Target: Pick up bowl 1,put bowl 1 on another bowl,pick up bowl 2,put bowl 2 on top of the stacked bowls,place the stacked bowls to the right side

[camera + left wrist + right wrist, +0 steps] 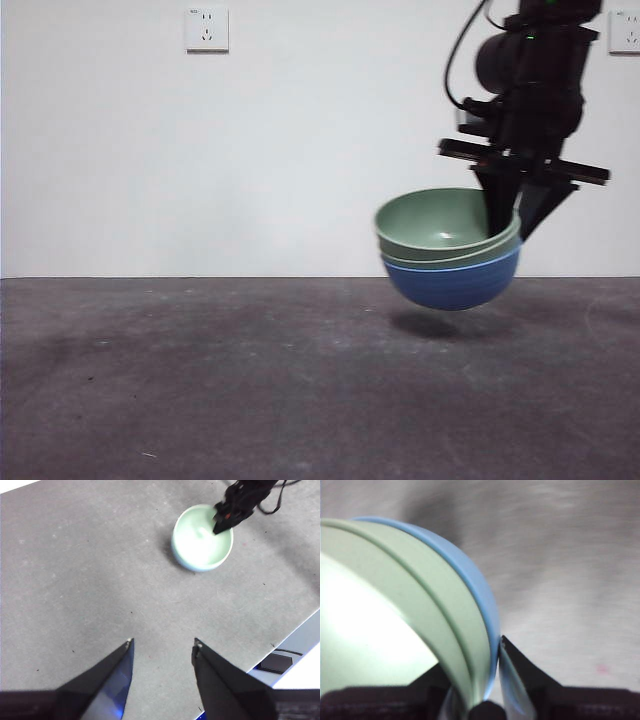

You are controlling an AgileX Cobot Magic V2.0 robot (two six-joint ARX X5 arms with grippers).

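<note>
Front view, right gripper pinching the stacked bowls above bare table, left gripper spread.

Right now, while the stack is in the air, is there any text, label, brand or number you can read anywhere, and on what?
None can be read.
The stacked bowls, held off the table by the right gripper: plain, no print visible.
Wall outlet: only socket slots, no legible marking.
Second outlet at the picture's edge: too cropped to tell.
Left gripper: no label visible.
</note>
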